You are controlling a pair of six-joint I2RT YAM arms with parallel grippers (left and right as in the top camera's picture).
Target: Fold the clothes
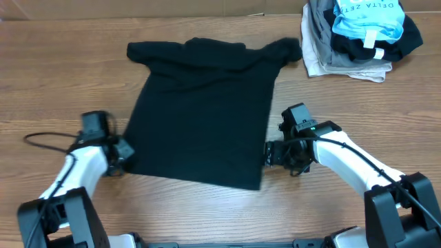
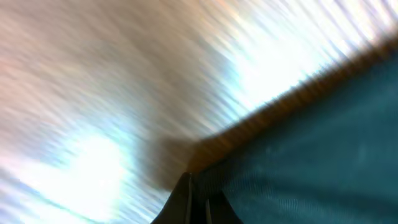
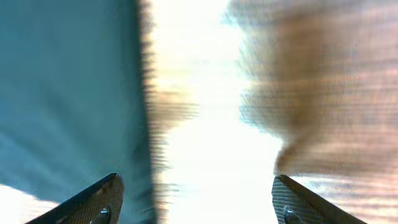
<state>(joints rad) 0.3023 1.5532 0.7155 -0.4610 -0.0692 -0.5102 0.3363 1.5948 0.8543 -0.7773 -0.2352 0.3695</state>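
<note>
The clothes are one black T-shirt point(image 1: 203, 110), lying spread flat on the wooden table point(image 1: 55, 76) with its collar toward the far edge. My left gripper point(image 1: 124, 153) is at the shirt's near left corner. In the left wrist view its fingers point(image 2: 198, 198) are pressed together with the dark hem point(image 2: 298, 162) running in between them, shut on the cloth. My right gripper point(image 1: 271, 154) stands open at the near right edge. In the right wrist view point(image 3: 196, 186) one finger is over the fabric point(image 3: 68, 93) and the other over bare wood.
A pile of other garments point(image 1: 344, 52), with a light-blue one point(image 1: 365, 17) on top, sits at the far right corner. A black cable point(image 1: 48, 138) of my left arm loops out to the left of it.
</note>
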